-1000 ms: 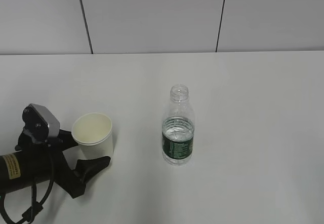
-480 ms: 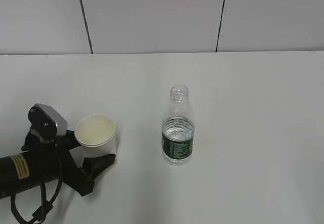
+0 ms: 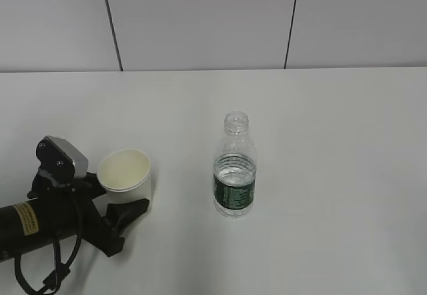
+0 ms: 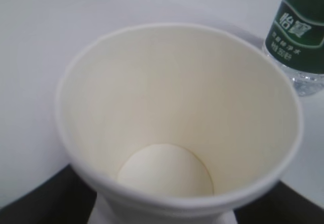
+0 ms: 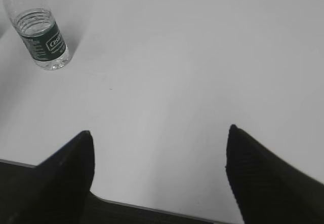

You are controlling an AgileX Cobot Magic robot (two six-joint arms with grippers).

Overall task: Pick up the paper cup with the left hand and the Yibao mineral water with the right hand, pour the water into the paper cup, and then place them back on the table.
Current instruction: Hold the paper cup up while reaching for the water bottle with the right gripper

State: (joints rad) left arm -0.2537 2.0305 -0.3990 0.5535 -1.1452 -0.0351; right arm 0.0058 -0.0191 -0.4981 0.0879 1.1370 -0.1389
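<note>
The left hand (image 3: pixel 115 198) comes in low from the lower left of the exterior view, a black arm with a yellow sticker and a grey camera box on its wrist. Its 2 black fingers (image 3: pixel 131 213) stand on either side of the paper cup (image 3: pixel 125 182), 1 in front of the cup's base and 1 behind it; whether they press the cup wall or only flank it, I cannot tell. In the left wrist view the cup (image 4: pixel 177 122) fills the picture, with the dark fingers (image 4: pixel 45 198) showing at both lower corners beside its base.

The cup is small, plain cream-white and tapered, with a rolled rim. It stands upright and its inside looks dry and bare down to the round bottom.

The Yibao mineral water (image 3: pixel 234 167) stands upright to the right of the cup, apart from it. It is a clear ribbed bottle, taller than the cup, with a dark green label band, an open neck with no cap, and water in its lower part.

The right hand (image 5: pixel 159 143) shows only in its own wrist view: its 2 black fingertips (image 5: pixel 71 168) are spread wide with nothing between them, and the bottle (image 5: pixel 40 29) is well apart at the upper left.

Everything rests on the table (image 3: pixel 333 141), a plain white top.
</note>
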